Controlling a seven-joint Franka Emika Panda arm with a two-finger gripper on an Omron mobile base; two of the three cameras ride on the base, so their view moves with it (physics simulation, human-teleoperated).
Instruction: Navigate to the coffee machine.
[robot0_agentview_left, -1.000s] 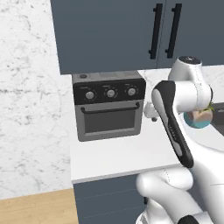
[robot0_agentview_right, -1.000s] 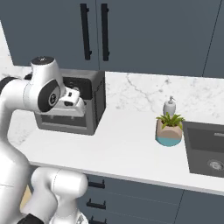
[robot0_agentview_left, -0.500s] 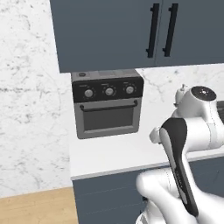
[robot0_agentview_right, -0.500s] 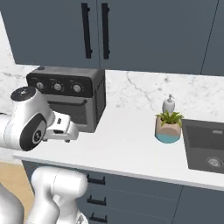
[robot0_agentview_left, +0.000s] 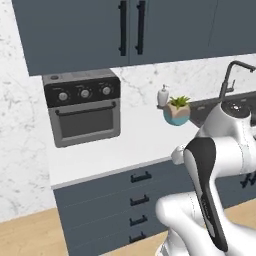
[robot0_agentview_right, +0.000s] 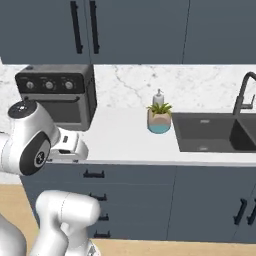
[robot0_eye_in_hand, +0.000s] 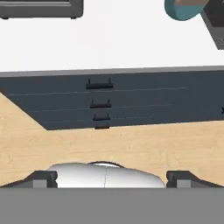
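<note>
The coffee machine is out of view. My gripper (robot0_eye_in_hand: 112, 179) points down at the wooden floor (robot0_eye_in_hand: 140, 144) in front of the dark blue drawers (robot0_eye_in_hand: 100, 103). Its two dark fingertips (robot0_eye_in_hand: 42, 178) stand far apart with nothing between them, so it is open. The arm is folded low in front of the white counter (robot0_agentview_right: 125, 145), with the hand near the counter's front edge.
A dark toaster oven (robot0_agentview_left: 84, 107) with three knobs sits at the counter's left end. A potted plant (robot0_agentview_right: 159, 118) and a soap dispenser (robot0_agentview_right: 158, 96) stand mid-counter. To the right lie a dark sink (robot0_agentview_right: 210, 131) and a faucet (robot0_agentview_right: 243, 92). Dark cabinets hang above.
The whole scene has shifted left and shrunk, so the base has driven back and to the right; the sink and faucet have come into view. The arm has folded down lower.
</note>
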